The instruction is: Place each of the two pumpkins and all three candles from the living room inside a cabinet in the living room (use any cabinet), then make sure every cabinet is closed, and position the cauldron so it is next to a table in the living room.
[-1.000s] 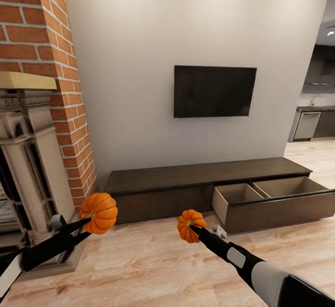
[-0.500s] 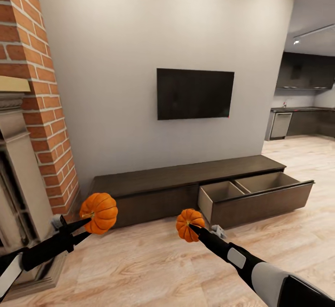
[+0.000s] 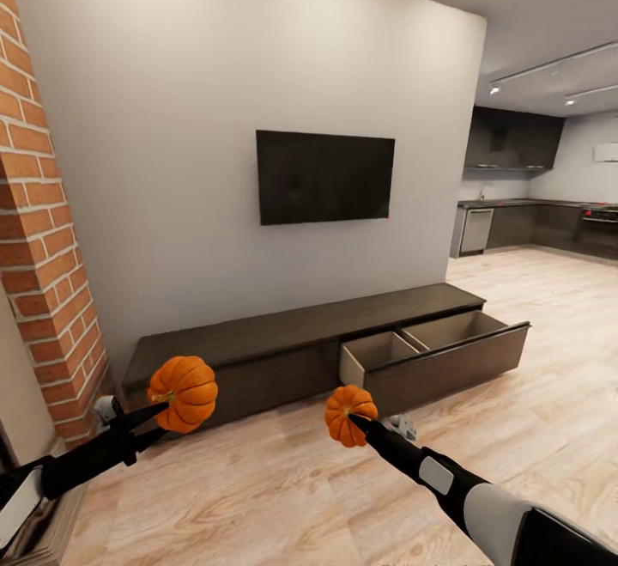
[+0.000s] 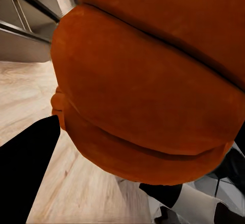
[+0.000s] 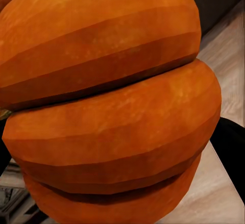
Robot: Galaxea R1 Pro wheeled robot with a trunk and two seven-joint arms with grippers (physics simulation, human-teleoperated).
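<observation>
Holding 2 ribbed orange pumpkins: left gripper (image 3: 159,407) pinching larger pumpkin (image 3: 183,392), right gripper (image 3: 354,419) pinching smaller pumpkin (image 3: 349,415). Long dark-brown wood cabinet (image 3: 292,338), drawer (image 3: 433,349) open, well ahead. My worry: thin fingertip holds slipping while driving; base clipping drawer front.

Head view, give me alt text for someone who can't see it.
Two robot arms each hold a small orange pumpkin, the left tool gripping one pumpkin and the right tool the other pumpkin, above a wood floor. Ahead, a low dark cabinet under a wall-mounted TV has one drawer pulled open.
</observation>
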